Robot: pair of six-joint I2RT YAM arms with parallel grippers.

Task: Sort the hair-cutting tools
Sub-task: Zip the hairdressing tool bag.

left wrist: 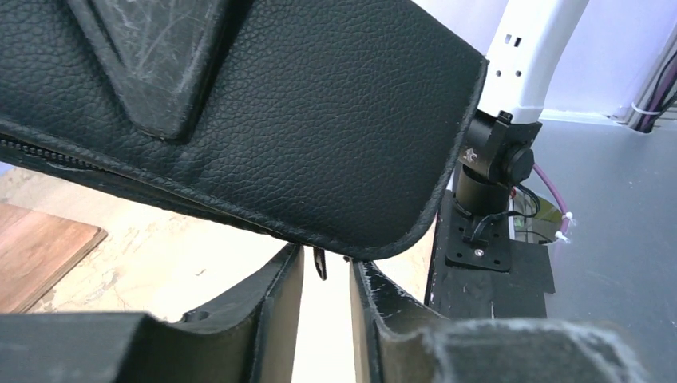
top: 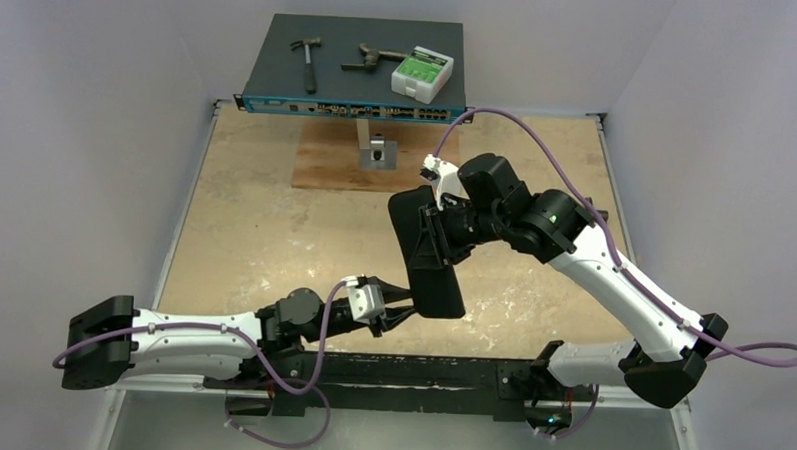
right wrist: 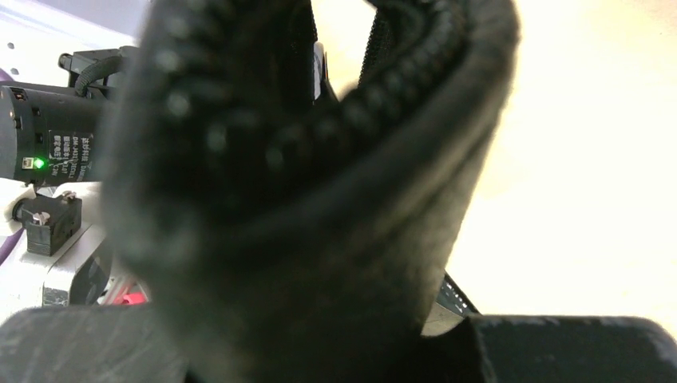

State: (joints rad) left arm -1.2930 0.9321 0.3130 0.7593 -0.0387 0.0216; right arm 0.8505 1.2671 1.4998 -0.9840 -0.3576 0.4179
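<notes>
Two arms met over a black pouch (top: 429, 251), which hung above the table (top: 254, 230) near its middle, long axis running from the far side toward the near edge.

The right gripper (top: 438, 234) was clamped on the pouch's upper half from the right. In its wrist view the bunched leather and a zip edge filled the space between the two fingers (right wrist: 559, 343).

The left gripper (top: 396, 313) sat at the pouch's near, lower end. Its jaws stood apart with a clear gap, and they had hold of nothing. From the left wrist the rounded bottom corner of the pouch (left wrist: 263, 136) hung just above the fingertips (left wrist: 279, 295). A small zip pull (left wrist: 319, 263) dangled into the gap and touched neither finger, as far as could be seen. A zip (left wrist: 40, 152) ran along the pouch's left side.

The hair tools could not be found in any view; whether they lay inside the pouch could not be told.

At the far edge, a dark flat case (top: 279, 91) carried a hammer (top: 305, 62), a rusty tool (top: 373, 56) and a white-and-green box (top: 422, 74). In front of it a wooden board (top: 326, 167) lay on the table, with a grey metal bar (top: 375, 149) standing on it.
</notes>
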